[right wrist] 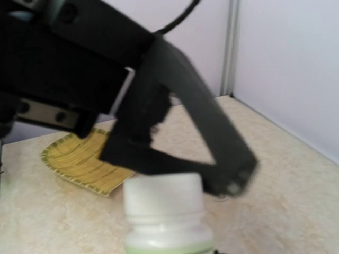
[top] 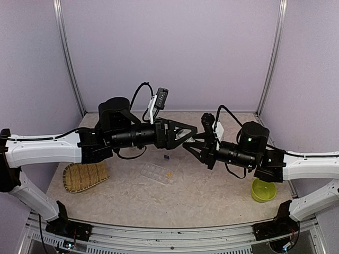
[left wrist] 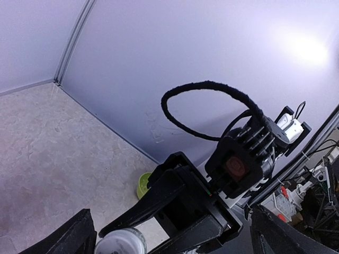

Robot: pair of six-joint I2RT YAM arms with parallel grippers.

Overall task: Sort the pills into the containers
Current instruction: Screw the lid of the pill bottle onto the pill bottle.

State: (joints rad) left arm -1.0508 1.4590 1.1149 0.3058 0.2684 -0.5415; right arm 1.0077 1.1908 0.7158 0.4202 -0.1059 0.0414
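The clear compartment container (top: 157, 172) lies flat at mid-table, with orange-yellow pills (top: 168, 174) in one cell. A small dark speck (top: 166, 156) sits on the table just behind it. Above the table my right gripper (top: 186, 144) is shut on a white-capped bottle (right wrist: 164, 211) with a green label; its black fingers (left wrist: 153, 203) show in the left wrist view beside the bottle's cap (left wrist: 121, 242). My left gripper (top: 188, 136) meets it from the left, open wide, its blurred fingers (right wrist: 212, 132) standing just behind and to the right of the cap.
A woven bamboo tray (top: 85, 176) lies at the left front and also shows as the tray (right wrist: 85, 161) behind the bottle. A lime-green bowl (top: 263, 189) stands at the right, under the right arm. Walls enclose the back and both sides.
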